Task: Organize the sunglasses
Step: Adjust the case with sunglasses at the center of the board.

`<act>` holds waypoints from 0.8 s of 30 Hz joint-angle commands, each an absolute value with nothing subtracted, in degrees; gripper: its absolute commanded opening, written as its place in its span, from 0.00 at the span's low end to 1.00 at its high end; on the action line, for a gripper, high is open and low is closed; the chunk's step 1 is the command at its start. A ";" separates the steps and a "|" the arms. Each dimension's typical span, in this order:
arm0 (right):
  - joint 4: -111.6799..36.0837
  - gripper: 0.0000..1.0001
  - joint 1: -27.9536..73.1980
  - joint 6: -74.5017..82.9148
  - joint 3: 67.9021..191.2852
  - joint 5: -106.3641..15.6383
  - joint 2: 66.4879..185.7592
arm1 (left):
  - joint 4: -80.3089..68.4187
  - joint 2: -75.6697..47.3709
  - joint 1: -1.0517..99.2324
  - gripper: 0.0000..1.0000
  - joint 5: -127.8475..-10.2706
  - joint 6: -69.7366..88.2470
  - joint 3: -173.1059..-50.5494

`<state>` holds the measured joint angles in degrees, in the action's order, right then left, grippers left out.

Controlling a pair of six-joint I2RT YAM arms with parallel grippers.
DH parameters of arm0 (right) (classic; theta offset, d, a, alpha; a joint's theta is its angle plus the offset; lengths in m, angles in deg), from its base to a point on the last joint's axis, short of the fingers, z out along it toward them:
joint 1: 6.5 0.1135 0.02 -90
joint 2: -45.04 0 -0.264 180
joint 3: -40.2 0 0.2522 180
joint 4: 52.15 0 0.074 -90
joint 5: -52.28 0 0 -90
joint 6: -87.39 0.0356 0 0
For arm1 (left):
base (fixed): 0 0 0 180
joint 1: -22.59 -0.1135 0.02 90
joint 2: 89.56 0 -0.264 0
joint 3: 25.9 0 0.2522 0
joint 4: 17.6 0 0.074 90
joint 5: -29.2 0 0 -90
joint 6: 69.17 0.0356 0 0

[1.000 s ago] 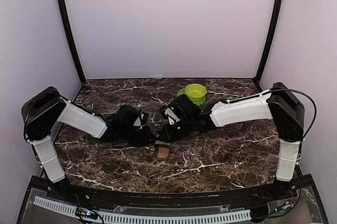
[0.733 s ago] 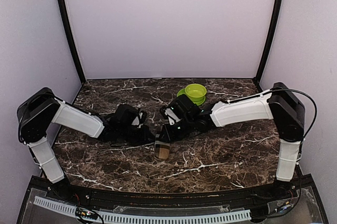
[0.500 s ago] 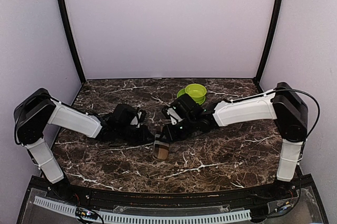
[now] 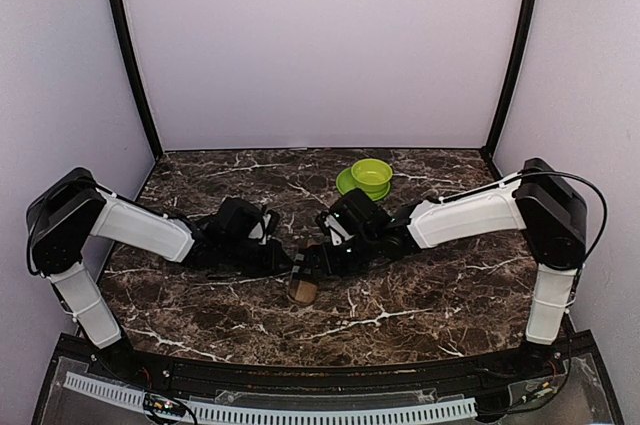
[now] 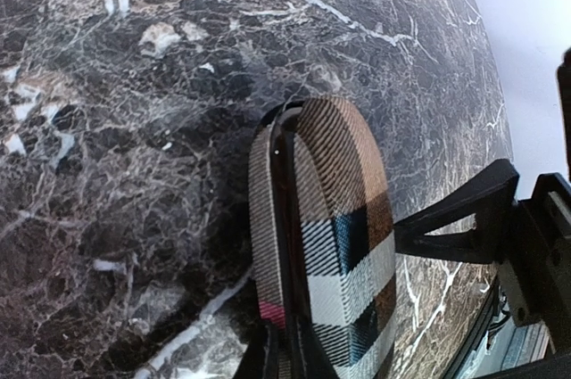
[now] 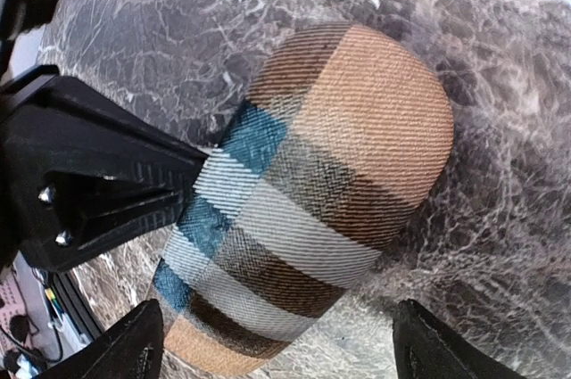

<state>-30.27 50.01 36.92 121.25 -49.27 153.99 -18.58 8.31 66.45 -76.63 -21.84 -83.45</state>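
**Claws meet at the plaid case**

Left claw (image 4: 284, 263) is shut at the lid seam of the tan, brown, blue and white plaid fabric clamshell glasses case (image 6: 330, 174). The case lies near the middle of the dark veined marble worktop (image 4: 420, 295), its lid seam slightly parted. Right claw (image 6: 285, 348) hangs over the case, fingers spread wide, one to each side.
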 commanded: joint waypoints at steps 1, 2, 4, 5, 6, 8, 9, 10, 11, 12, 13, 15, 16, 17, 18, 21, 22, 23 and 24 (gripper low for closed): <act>-35.35 0.91 51.05 40.41 120.37 -49.94 152.07 | -17.38 7.98 67.44 0.06 -77.45 -20.57 -85.46; -35.66 0.92 51.18 40.72 120.37 -50.20 152.20 | -17.34 8.01 67.54 0.06 -77.66 -20.44 -85.71; -36.09 0.92 51.39 41.17 120.37 -50.22 152.37 | -17.30 8.08 67.74 0.06 -78.06 -20.18 -86.01; -36.29 0.93 51.48 41.38 120.39 -50.24 152.40 | -17.40 8.02 67.83 0.06 -78.12 -20.11 -86.12; -36.61 0.93 51.50 41.58 119.06 -50.26 152.31 | -17.40 8.03 67.93 0.06 -78.48 -19.93 -86.28; -37.14 0.94 51.44 42.08 118.06 -50.20 152.22 | -17.37 8.14 68.03 0.06 -78.95 -19.79 -86.50; -37.12 0.94 51.49 42.24 117.97 -50.16 152.29 | -17.55 8.17 68.11 0.06 -79.32 -19.82 -86.50; -37.00 0.94 51.50 42.41 117.83 -49.93 152.36 | -17.78 8.18 68.16 0.06 -79.60 -19.78 -86.50; -36.99 0.94 51.50 42.58 117.75 -49.92 152.50 | -17.99 8.16 68.20 0.06 -79.76 -19.77 -86.52; -37.03 0.94 51.50 42.73 117.58 -49.78 152.52 | -18.05 8.10 68.21 0.06 -79.97 -19.77 -86.43; -36.99 0.94 51.50 42.96 117.45 -49.74 152.58 | -18.25 8.14 68.21 0.06 -80.16 -19.73 -86.42; -36.90 0.93 51.50 43.45 117.29 -49.36 152.70 | -18.68 8.02 68.21 0.06 -80.66 -19.68 -86.34; -36.94 0.92 51.50 43.60 117.17 -49.26 152.74 | -18.96 7.96 68.21 0.06 -80.86 -19.62 -86.32; -37.05 0.91 51.50 43.74 117.10 -49.18 152.82 | -18.93 7.92 68.28 0.06 -80.92 -19.55 -86.27; -37.19 0.90 51.50 43.91 117.00 -49.19 152.74 | -18.97 7.84 68.29 0.06 -81.03 -19.45 -86.29; -37.42 0.87 51.50 44.13 116.89 -49.06 152.80 | -19.07 7.51 68.29 0.06 -81.27 -19.33 -86.06; -37.43 0.85 51.48 44.12 116.92 -49.08 152.91 | -19.12 7.40 68.29 0.06 -81.28 -19.25 -85.91; -37.45 0.83 51.49 44.15 116.92 -49.14 152.92 | -19.07 7.19 68.29 0.06 -81.23 -19.24 -85.83; -37.50 0.81 51.42 44.15 116.81 -49.10 152.89 | -19.10 7.02 68.29 0.05 -81.13 -19.19 -85.68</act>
